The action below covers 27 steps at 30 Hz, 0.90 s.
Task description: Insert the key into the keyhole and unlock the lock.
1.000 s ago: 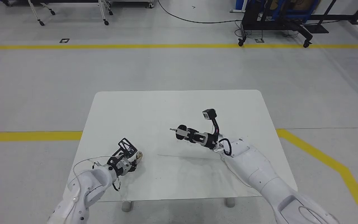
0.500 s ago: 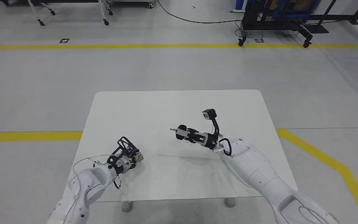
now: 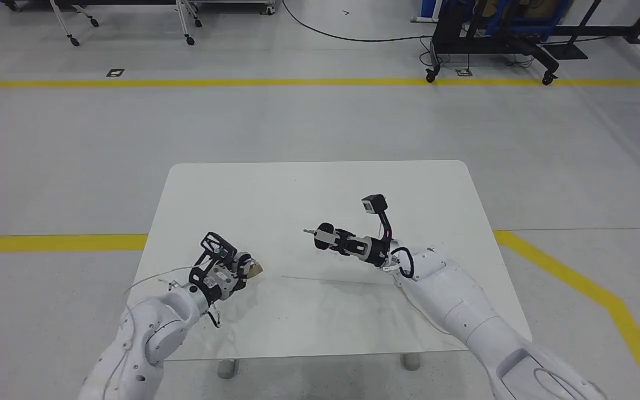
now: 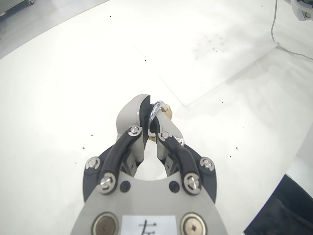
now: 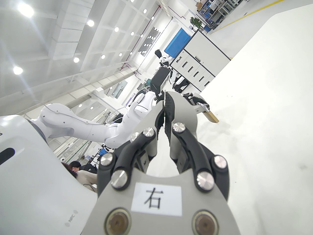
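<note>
- My left gripper [image 3: 240, 266] is over the front left part of the table [image 3: 300, 185], pinching the lock [image 3: 253, 268] by its silver shackle.
- In my left wrist view, the fingers of this gripper [image 4: 152, 113] are pressed onto the shackle. The brass body of the lock [image 4: 168, 111] pokes out just past the fingertips, low over the white table [image 4: 73, 74].
- The lock hangs above the table.
- My right gripper [image 3: 322, 238] is near the middle of the table, raised off it and well apart from the lock. It is closed on the key [image 3: 306, 232], whose small tip sticks out toward the left side of the table.
- In my right wrist view, the black pads of this gripper [image 5: 166, 103] are pressed together. Beyond them I see my left gripper [image 5: 198, 103] and the brass lock [image 5: 211, 116] farther off.
- A thin white sheet [image 4: 207, 69] lies flat on the table, with its corner just beside the lock.
</note>
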Tool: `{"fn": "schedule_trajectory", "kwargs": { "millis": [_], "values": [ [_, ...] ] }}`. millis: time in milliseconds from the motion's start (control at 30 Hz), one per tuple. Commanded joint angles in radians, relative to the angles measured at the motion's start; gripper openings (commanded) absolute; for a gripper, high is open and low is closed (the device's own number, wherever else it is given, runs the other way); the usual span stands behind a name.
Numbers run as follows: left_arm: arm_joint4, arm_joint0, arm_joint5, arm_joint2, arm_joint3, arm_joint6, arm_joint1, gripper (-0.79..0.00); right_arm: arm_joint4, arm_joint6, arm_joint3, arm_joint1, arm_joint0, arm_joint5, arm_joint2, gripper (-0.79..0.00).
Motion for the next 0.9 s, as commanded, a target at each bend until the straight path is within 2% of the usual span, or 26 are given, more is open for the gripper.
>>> {"fn": "schedule_trajectory", "kwargs": {
  "millis": [0,100,267,333,467,600,867],
  "values": [
    [-0.010,0.002,0.001,0.002,0.001,0.003,-0.001,-0.785,-0.001,-0.005,-0.001,0.000,-0.002,0.005,0.001,-0.785],
    [-0.267,-0.009,0.007,0.019,0.046,-0.024,-0.012,-0.785,-0.036,-0.061,-0.030,0.003,-0.019,0.015,0.018,-0.785],
    [-0.806,-0.116,0.094,0.046,0.183,-0.299,-0.026,-0.785,-0.076,-0.124,-0.064,0.010,-0.047,0.000,0.050,-0.785],
    [-0.943,-0.162,0.132,0.054,0.238,-0.386,-0.030,-0.785,-0.089,-0.138,-0.075,0.013,-0.058,0.000,0.064,-0.785],
    [-1.093,-0.225,0.150,0.074,0.324,-0.477,-0.035,-0.785,-0.105,-0.154,-0.095,0.018,-0.076,0.000,0.084,-0.785],
    [-1.191,-0.261,0.144,0.089,0.373,-0.531,-0.039,-0.785,-0.123,-0.168,-0.112,0.021,-0.089,0.000,0.099,-0.785],
    [-1.183,-0.275,0.128,0.090,0.366,-0.547,-0.036,-0.785,-0.118,-0.174,-0.120,0.021,-0.095,0.000,0.102,-0.785]
  ]
}}
